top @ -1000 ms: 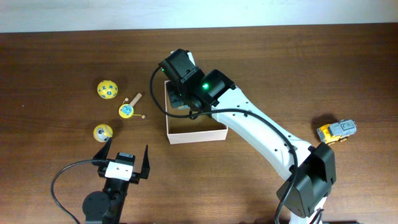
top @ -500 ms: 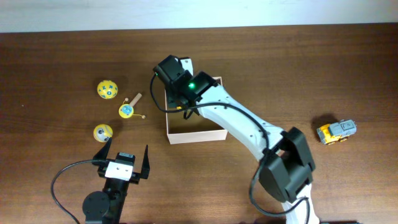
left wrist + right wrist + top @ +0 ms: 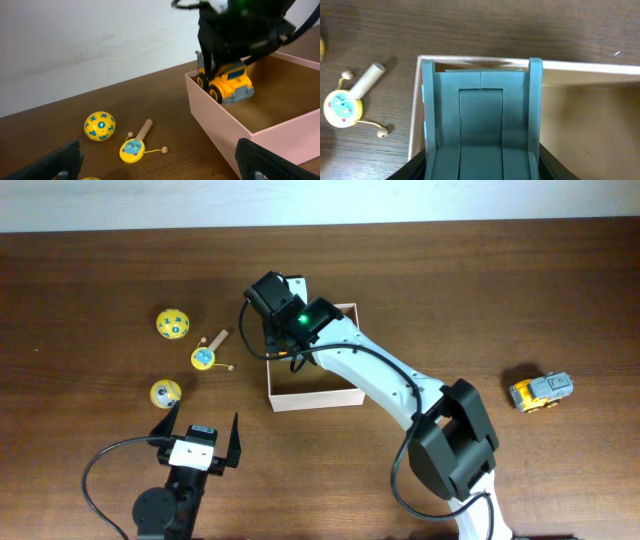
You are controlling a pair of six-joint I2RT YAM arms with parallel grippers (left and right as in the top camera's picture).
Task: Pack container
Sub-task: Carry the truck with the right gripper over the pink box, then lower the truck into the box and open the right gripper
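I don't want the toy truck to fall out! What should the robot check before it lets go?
1. The right gripper holds the yellow truck: ok.
2. The truck is inside the walls of the box: not ok, still up at the rim.
3. Its wheels rest on the box floor: not ok.
4. The left gripper is open and away from the box: ok.
5. Other toys are packed: not ok; two balls, the rattle and a second truck lie on the table.
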